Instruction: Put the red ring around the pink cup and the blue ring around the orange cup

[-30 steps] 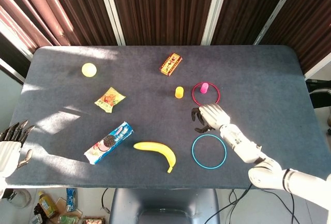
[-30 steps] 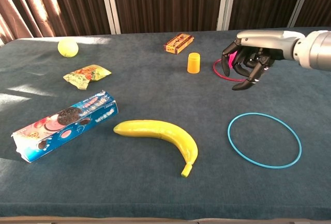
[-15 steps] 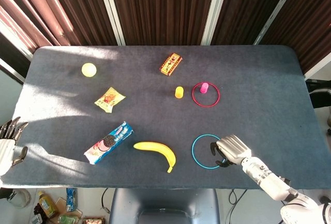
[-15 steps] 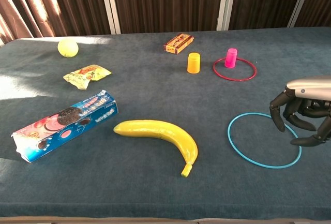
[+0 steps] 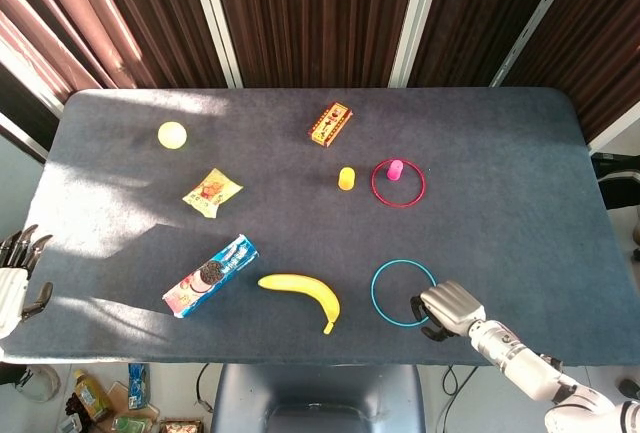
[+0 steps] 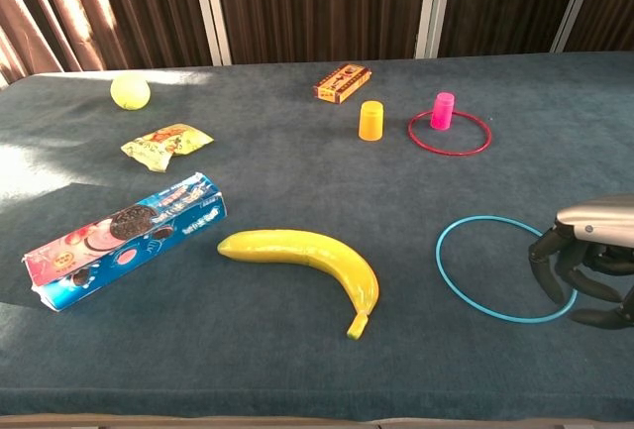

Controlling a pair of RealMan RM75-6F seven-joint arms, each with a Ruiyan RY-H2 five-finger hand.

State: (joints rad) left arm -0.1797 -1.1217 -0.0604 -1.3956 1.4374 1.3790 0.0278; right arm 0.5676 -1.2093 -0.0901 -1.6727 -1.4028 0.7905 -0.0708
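The pink cup (image 5: 396, 169) (image 6: 442, 110) stands inside the red ring (image 5: 398, 205) (image 6: 451, 154), which lies flat on the table. Just left of them, the orange cup (image 5: 346, 178) (image 6: 370, 120) stands alone. The blue ring (image 5: 373, 293) (image 6: 438, 261) lies flat near the front edge. My right hand (image 5: 448, 308) (image 6: 589, 270) hovers low over that ring's near right rim, fingers curled downward with the thumb apart from them and the rim running between; it holds nothing. Over the table's left edge, my left hand (image 5: 15, 283) is spread and holds nothing.
A banana (image 6: 307, 256) lies left of the blue ring, with a blue cookie pack (image 6: 124, 236) further left. A snack bag (image 6: 163, 144), a yellow ball (image 6: 130, 91) and a small box (image 6: 343, 82) lie toward the back. The table's front edge is close to my right hand.
My right hand left the red ring by the pink cup, came back toward the front edge and dropped low over the blue ring's rim. The left hand shifted slightly.
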